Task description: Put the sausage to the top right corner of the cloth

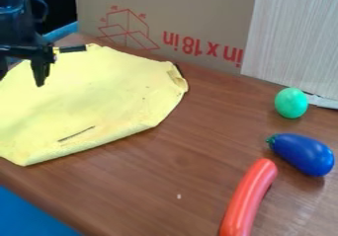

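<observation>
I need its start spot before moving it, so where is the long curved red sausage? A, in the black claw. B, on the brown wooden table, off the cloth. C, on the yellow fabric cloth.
B: the red sausage lies on the brown table, clear of the yellow cloth.

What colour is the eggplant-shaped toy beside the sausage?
Deep blue with a green stem tip, seen best in the camera view.

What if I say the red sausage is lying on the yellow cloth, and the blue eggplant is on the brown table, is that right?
Not quite: the camera view shows the red sausage on the brown table, off the yellow cloth. The blue eggplant is on the table.
</observation>
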Controlling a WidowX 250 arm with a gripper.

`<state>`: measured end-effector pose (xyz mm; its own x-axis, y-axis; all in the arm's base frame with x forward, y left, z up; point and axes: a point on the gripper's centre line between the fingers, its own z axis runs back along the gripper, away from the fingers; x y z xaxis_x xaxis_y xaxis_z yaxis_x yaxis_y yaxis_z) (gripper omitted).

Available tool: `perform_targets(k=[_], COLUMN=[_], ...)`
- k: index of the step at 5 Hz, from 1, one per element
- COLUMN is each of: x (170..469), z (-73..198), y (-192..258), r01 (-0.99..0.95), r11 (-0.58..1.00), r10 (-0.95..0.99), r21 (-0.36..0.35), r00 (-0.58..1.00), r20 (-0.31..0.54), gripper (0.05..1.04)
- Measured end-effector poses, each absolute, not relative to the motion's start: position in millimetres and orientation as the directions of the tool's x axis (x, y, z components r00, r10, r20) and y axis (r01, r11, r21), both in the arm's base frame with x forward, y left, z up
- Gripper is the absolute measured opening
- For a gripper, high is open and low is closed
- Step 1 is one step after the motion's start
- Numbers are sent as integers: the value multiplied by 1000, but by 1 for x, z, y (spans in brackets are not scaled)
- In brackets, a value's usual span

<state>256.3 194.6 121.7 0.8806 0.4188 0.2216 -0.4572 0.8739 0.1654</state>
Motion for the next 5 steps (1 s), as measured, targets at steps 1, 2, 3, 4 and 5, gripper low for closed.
perform_targets(k=[1, 2, 3, 4, 5], x=[259, 259, 260, 256, 251], z=[113, 117, 116, 109, 108], y=[183, 181, 175, 168, 158], r01=[-335, -246, -165, -94, -61], r11=[934, 966, 985, 995, 997], r10=[302, 221, 147, 82, 49], r21=[124, 79, 56, 41, 44], r00=[926, 944, 960, 970, 973], r20=[225, 244, 239, 229, 227], gripper=[1001, 1001, 1001, 1001, 1001])
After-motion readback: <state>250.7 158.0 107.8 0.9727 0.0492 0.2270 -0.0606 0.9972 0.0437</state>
